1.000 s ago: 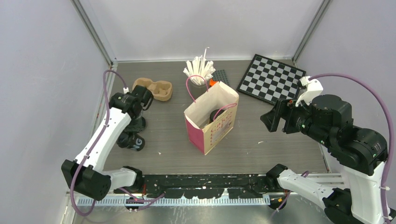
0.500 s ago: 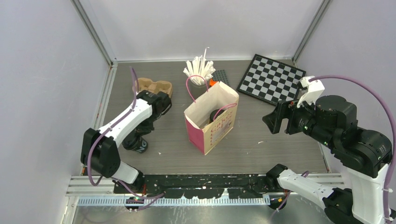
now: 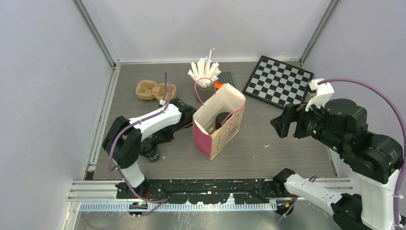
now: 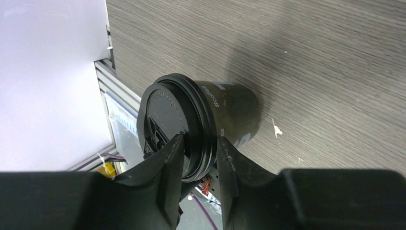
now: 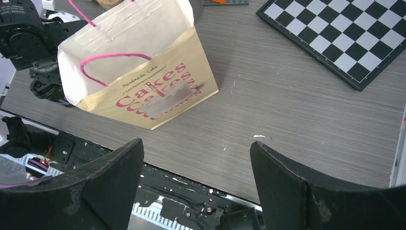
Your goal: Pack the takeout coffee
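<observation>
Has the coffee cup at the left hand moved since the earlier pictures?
Yes. The coffee cup, held by the left hand, has shifted right, toward the paper bag.

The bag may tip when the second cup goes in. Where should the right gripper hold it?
On the paper bag, pinch the printed wall's top edge beside the pink handle, approaching from the right gripper side: that thin wall faces it, the mouth is open, and the left arm crowds the other side.
</observation>
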Controlling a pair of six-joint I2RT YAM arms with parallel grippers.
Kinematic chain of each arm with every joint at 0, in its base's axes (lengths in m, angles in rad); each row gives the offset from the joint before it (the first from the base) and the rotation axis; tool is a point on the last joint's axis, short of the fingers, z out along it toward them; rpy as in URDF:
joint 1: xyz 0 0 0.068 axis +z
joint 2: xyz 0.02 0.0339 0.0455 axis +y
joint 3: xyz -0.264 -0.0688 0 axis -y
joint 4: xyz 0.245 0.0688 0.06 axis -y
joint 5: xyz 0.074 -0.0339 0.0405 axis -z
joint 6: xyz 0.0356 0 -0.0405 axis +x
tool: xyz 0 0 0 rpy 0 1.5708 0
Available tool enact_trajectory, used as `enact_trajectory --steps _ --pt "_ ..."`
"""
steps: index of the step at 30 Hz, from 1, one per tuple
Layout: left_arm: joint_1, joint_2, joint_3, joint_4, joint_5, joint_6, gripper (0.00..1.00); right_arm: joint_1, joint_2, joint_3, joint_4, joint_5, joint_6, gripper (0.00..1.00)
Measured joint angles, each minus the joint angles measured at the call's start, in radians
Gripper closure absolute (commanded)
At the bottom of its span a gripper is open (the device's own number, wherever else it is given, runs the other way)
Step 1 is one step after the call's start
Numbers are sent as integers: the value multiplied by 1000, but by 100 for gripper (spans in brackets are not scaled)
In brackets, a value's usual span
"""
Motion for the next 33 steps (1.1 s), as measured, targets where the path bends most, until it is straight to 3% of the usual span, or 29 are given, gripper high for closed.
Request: enact_trajectory --steps 4,16,26,29,30,31,33 --pt "-39 16 18 1 18 -30 55 0 0 -1 0 1 1 14" --pt "-89 33 90 -3 67 -97 47 0 0 -4 0 0 3 14" --pt "-84 -168 211 -30 88 -115 36 0 11 -36 12 -4 42 15" --pt "-77 -208 318 -48 89 -91 29 0 50 -6 13 -26 74 15" --pt "-75 -221 362 -48 88 -80 22 0 66 7 18 -38 86 15" --pt "-73 -236 403 -47 87 -68 7 0 86 21 29 -54 98 15" --pt "-71 -272 480 -46 87 -38 1 0 124 38 60 -88 126 17"
